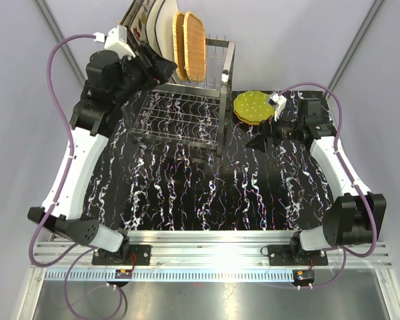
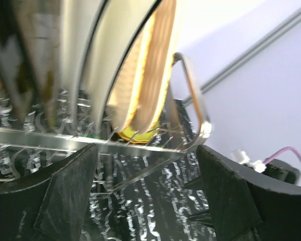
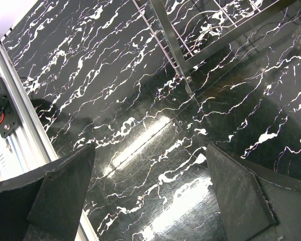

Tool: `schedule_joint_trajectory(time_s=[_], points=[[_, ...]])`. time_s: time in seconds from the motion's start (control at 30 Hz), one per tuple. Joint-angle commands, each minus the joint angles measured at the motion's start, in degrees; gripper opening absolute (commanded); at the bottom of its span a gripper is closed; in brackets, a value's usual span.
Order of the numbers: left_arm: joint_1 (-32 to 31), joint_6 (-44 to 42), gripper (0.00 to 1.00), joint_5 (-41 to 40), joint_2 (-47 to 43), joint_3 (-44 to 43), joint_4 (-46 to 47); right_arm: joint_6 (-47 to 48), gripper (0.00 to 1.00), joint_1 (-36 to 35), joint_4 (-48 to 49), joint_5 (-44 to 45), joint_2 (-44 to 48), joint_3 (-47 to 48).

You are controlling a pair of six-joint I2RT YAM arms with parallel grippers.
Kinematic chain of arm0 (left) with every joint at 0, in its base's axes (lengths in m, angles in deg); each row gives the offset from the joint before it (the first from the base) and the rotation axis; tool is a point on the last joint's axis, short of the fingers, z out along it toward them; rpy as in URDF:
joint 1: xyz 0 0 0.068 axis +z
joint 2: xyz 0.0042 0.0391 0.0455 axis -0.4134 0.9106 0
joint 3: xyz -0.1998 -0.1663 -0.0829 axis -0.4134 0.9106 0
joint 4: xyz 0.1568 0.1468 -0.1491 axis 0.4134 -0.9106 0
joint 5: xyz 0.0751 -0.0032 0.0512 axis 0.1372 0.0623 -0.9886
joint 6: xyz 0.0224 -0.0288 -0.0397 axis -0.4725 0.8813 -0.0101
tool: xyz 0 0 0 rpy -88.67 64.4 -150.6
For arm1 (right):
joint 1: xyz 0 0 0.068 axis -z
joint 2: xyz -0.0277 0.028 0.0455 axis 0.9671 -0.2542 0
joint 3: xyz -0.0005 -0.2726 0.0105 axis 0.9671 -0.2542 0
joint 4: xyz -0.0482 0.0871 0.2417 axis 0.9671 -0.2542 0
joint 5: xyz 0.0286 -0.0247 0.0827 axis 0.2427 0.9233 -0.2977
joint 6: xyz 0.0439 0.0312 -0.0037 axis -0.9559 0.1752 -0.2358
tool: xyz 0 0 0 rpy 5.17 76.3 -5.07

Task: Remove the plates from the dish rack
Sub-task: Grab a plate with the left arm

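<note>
With left jaws spread at rack point(image 1: 180, 113) top, straddle the wicker plate point(image 1: 194, 47) standing upright there, pinch its rim, lift straight clear of prongs point(image 1: 217, 52). Leave right jaws spread, empty, over worktop point(image 1: 187, 193).

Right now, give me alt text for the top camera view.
The left gripper reaches toward two wicker plates standing in a steel dish rack beside cream plates; green dotted plates lie on the black marbled table near the open right gripper.
</note>
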Motion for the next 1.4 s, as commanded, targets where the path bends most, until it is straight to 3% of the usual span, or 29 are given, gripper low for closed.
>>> schedule_joint_trajectory(time_s=[0.0, 0.37, 1.1, 1.37], points=[[-0.97, 2.87, 0.81, 5.22, 3.07, -6.01, 4.38, -0.77, 1.0, 0.1, 0.9, -1.58, 2.28, 0.03], [-6.16, -2.92, 0.73, -9.0, 14.94, -21.49, -1.34, -1.13, 1.0, 0.1, 0.64, -2.28, 3.07, 0.39], [-7.13, -5.56, 0.63, -10.42, 20.49, -24.05, 0.6, -2.09, 1.0, 0.1, 0.73, -3.07, 3.69, 0.21], [-8.97, -12.94, 0.54, -18.76, 24.44, -26.24, 0.86, -2.88, 1.0, 0.1, 1.08, -3.42, 3.95, 0.56]])
